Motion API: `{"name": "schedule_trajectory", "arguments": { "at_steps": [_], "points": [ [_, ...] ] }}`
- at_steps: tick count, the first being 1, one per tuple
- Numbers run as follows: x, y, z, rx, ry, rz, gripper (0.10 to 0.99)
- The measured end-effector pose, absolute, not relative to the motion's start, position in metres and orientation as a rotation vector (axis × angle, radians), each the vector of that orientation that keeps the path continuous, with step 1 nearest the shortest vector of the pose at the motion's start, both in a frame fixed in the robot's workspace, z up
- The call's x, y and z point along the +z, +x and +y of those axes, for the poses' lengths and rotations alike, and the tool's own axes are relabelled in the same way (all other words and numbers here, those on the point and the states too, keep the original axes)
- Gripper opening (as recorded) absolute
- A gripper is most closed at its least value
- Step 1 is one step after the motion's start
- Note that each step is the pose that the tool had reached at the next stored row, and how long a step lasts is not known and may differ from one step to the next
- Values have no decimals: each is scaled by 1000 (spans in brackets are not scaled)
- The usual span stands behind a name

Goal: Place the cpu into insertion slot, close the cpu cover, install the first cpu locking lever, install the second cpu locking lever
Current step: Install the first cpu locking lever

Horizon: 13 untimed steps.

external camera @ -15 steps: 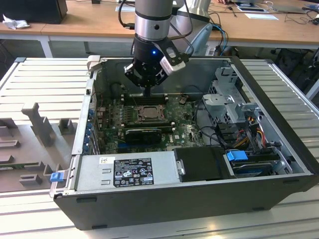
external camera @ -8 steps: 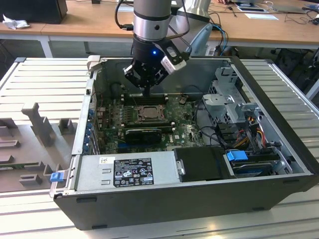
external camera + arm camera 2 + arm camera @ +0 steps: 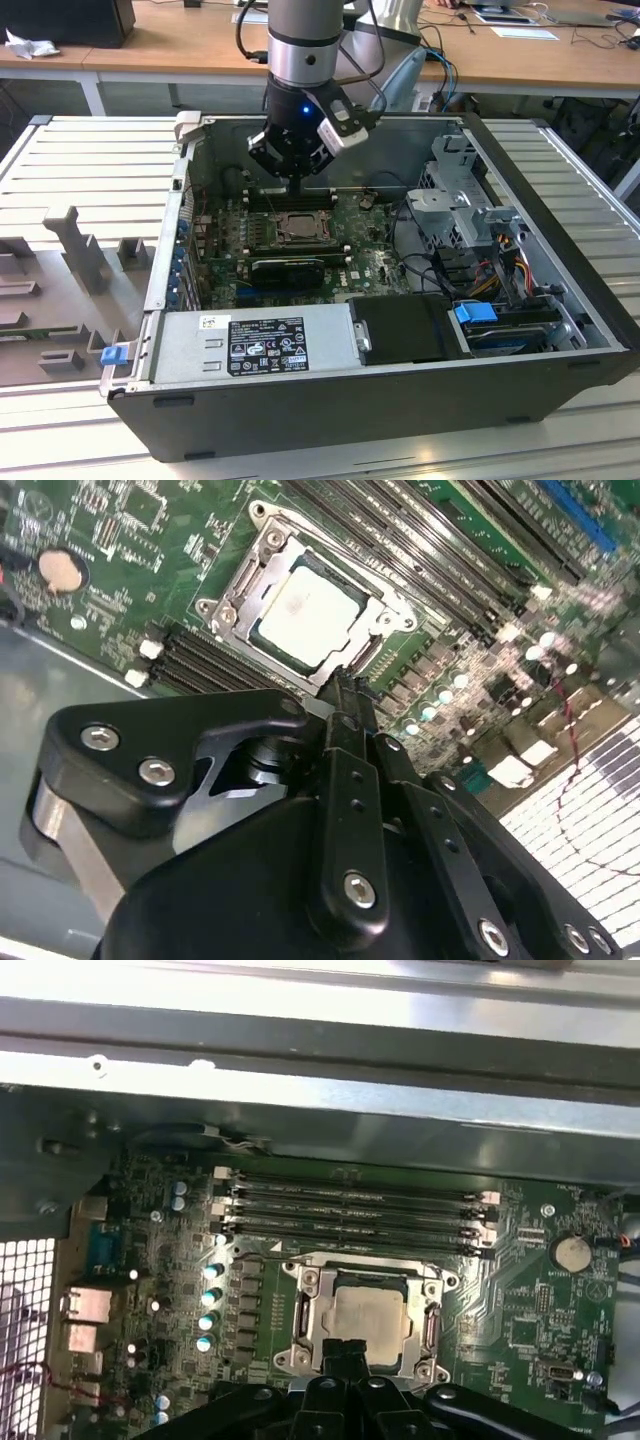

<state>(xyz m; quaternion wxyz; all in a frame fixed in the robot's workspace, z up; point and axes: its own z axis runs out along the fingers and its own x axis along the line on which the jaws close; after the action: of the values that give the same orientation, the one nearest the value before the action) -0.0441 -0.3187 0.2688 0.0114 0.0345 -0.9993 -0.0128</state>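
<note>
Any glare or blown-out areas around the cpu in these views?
Second wrist view: cpu top washed near white, board by the mesh blown out. First wrist view: bright band across the metal wall, cpu evenly lit. Exterior view: dim inside the case beneath the gripper.

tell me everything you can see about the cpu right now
The cpu is a small flat square chip with a pale silvery-beige metal top. It lies flat in the insertion slot on the green board, showing through the window of the silvery cpu cover that frames it. The gripper points at the socket's edge beside the chip, not on it.
</note>
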Motion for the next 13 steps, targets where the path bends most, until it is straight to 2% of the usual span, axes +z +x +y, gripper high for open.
{"name": "schedule_trajectory", "arguments": {
  "at_steps": [13],
  "points": [
    [265, -87, -318, -45, 42, -3119, 106]
  ]
}}
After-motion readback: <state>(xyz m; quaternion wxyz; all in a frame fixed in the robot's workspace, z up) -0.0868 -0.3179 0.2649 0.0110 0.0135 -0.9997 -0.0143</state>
